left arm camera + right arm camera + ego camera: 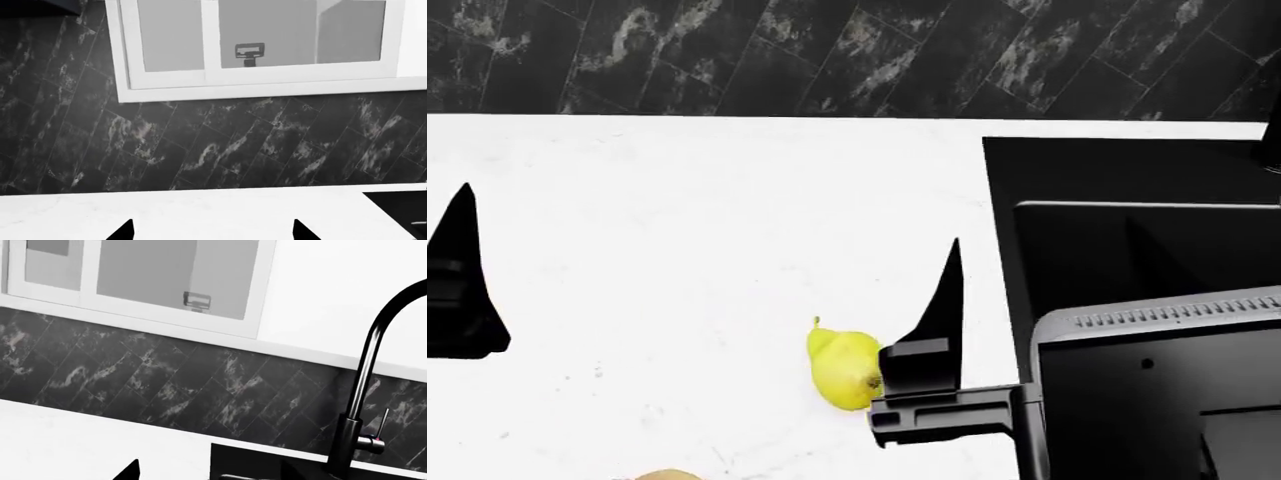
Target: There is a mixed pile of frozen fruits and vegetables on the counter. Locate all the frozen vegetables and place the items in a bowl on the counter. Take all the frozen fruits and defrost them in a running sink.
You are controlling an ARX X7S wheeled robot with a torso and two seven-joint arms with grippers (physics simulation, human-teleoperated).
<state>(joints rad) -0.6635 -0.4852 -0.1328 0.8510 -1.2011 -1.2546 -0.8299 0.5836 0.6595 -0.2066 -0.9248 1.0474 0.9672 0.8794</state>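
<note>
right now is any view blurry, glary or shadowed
Head view: sharp and evenly lit, the white counter nearly washed out, the pear casting almost no shadow. Left wrist view: crisp, flat light on the marbled black backsplash. Right wrist view: sharp, a soft highlight running along the faucet.

Everything I see is evenly and flatly lit, with no single lamp to point to. The white counter [694,250] renders almost blown out, its faint grey veins barely visible in my head view. The yellow pear [843,368] is bright and saturated, with only a slight darkening along its lower edge and no clear cast shadow beside it. The sink [1134,250] is a near-uniform black where inner detail is lost. The dark marbled wall tiles [233,145] stay crisp, without blur. The curved faucet [373,365] carries a pale highlight along its neck. Edges look sharp and straight; I notice no bending at the borders.
</note>
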